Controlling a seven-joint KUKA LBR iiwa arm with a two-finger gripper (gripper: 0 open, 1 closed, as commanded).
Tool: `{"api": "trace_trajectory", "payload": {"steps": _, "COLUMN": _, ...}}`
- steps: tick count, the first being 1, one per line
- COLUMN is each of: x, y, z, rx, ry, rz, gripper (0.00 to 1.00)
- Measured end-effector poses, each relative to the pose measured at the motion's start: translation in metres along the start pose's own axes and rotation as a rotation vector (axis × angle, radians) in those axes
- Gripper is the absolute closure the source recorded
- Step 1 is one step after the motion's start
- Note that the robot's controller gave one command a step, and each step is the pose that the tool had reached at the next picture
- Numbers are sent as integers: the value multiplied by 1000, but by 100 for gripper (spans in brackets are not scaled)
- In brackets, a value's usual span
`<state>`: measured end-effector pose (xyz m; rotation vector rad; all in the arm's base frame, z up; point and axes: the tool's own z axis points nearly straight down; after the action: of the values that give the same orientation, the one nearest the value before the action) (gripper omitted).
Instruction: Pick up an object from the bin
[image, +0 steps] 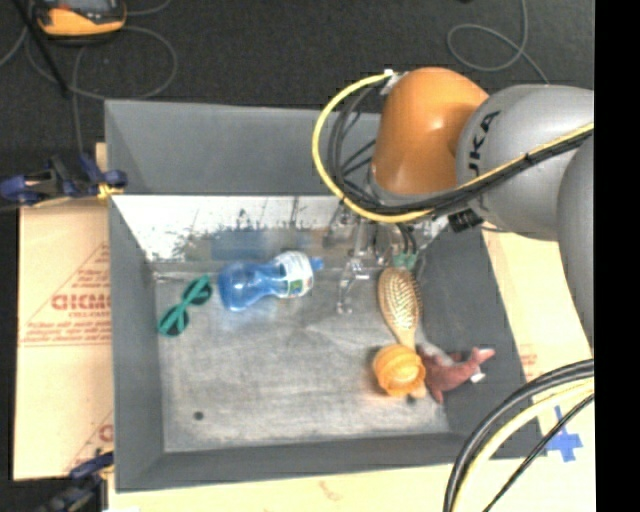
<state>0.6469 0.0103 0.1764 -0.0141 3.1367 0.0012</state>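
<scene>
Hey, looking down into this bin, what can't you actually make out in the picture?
In the camera view:
- Brown hairbrush: its upper end is hidden beneath the arm's wrist.
- Blue bottle: label print too small to read.
- Dark red toy beside the orange ball: figure too small to identify.
- Dark speck on the bin floor: too small to identify.

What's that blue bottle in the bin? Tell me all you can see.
The blue bottle looks like see-through plastic, pinched at the waist, with a white band near its neck and a small blue cap. It lies on its side on the bin floor by the back wall, cap toward the view's right. Green sunglasses lie close on its left; the gripper is off to its right, apart.
</scene>
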Motion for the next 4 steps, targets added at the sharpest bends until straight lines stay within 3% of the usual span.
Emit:
{"api": "trace_trajectory", "payload": {"steps": 1, "x": 0, "y": 0, "z": 0, "rx": 0, "ry": 0, "rz": 0, "gripper": 0}}
{"api": "trace_trajectory", "payload": {"steps": 2, "x": 5, "y": 21, "z": 48, "rx": 0, "ry": -11, "rz": 63, "gripper": 0}}
{"api": "trace_trajectory", "payload": {"steps": 3, "x": 5, "y": 68, "z": 98, "rx": 2, "ry": -1, "rz": -3, "gripper": 0}}
{"api": "trace_trajectory", "payload": {"steps": 4, "x": -2, "y": 87, "z": 111, "rx": 2, "ry": -4, "rz": 46, "gripper": 0}}
